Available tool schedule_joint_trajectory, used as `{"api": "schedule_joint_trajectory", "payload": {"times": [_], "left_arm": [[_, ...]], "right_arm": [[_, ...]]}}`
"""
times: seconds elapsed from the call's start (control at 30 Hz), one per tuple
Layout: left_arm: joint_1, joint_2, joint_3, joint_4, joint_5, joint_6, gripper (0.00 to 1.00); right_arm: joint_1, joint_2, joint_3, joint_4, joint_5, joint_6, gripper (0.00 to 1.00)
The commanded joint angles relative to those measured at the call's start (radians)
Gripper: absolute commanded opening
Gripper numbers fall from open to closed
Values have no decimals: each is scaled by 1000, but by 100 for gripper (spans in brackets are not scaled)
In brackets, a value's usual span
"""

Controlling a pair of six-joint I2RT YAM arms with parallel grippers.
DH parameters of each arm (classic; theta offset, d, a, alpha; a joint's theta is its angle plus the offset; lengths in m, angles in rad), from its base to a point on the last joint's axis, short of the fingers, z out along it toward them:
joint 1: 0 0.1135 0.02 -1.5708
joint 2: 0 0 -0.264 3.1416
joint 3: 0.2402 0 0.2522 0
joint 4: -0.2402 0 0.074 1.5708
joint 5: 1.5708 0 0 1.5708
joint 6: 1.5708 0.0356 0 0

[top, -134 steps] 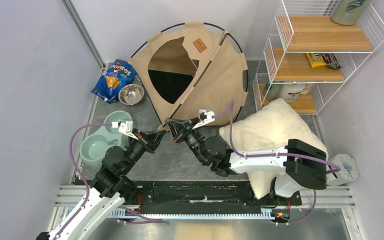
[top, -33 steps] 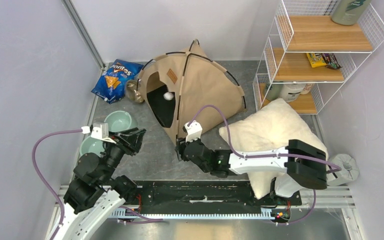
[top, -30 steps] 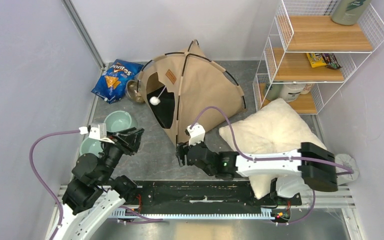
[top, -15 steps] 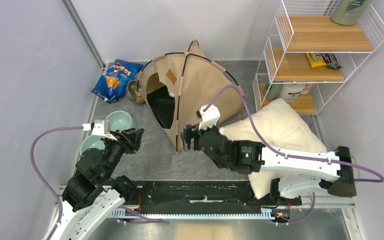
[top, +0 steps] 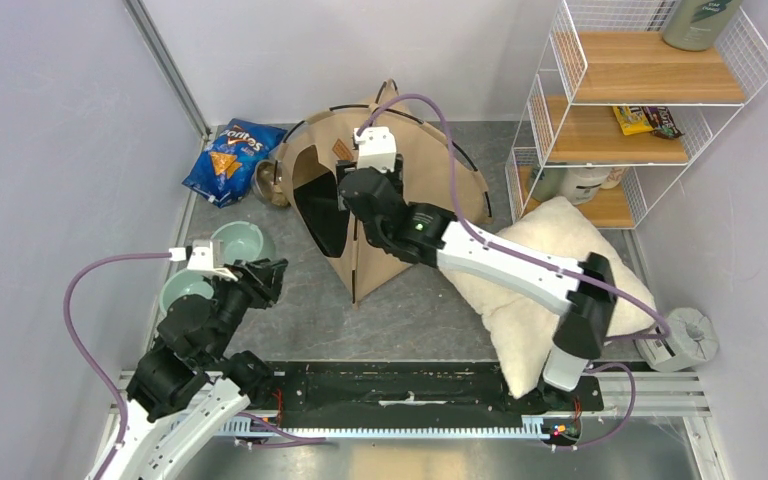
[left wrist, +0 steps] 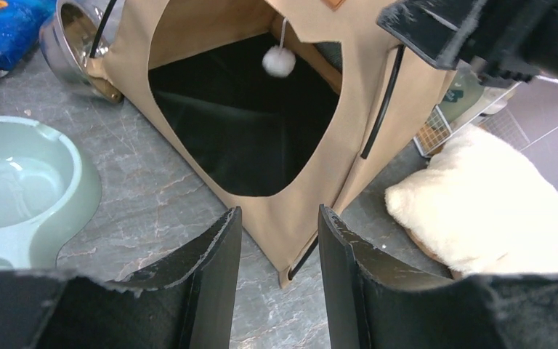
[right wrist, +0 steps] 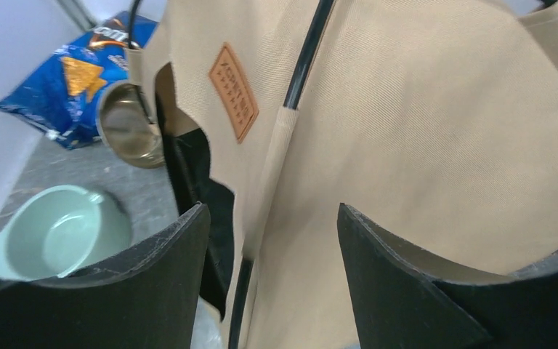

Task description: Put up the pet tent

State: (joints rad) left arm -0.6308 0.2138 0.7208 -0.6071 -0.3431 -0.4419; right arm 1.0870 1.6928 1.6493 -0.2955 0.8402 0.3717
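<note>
Pet tent (top: 415, 165) upright at rear of table, doorway toward left arm. Right gripper (right wrist: 270, 218) over front pole (right wrist: 306, 51) beside leather label (right wrist: 234, 91), jaws released, empty; centre on pole, avoid pinching canvas. Left gripper (left wrist: 277, 214) jaws parted, empty

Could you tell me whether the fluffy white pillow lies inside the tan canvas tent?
No, the white pillow lies on the floor outside the tan tent.

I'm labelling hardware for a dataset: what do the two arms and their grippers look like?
The left arm and right arm have white links and black joints. A purple cable loops to a small white block at each wrist. The left gripper and right gripper each have two flat black fingers with rough edges.
</note>
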Motion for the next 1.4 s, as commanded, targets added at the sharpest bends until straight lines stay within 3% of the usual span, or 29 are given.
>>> {"api": "schedule_joint_trajectory", "payload": {"times": [0.0, 0.17, 0.3, 0.43, 0.77, 1.13, 1.37], "left_arm": [[-3, 5, -49, 9, -13, 7, 49], [-3, -34, -104, 9, -42, 33, 49], [-3, -67, -110, 3, -87, 58, 49], [-3, -83, -100, -1, -93, 64, 49], [-3, -106, -130, -20, -124, 52, 48], [-3, -100, -144, -14, -105, 54, 48], [-4, -80, -147, -7, -38, 50, 49]], "right_arm": [[-33, 99, 115, 1, 26, -29, 65], [-40, 141, 150, 5, 76, -18, 41], [-56, 144, 146, 44, 94, -58, 14], [-64, 120, 147, 106, 87, -117, 0], [-65, 21, 129, 270, 16, -263, 0], [-69, -40, 64, 281, -127, -384, 0], [-154, -79, 2, 209, -379, -443, 0]]}}
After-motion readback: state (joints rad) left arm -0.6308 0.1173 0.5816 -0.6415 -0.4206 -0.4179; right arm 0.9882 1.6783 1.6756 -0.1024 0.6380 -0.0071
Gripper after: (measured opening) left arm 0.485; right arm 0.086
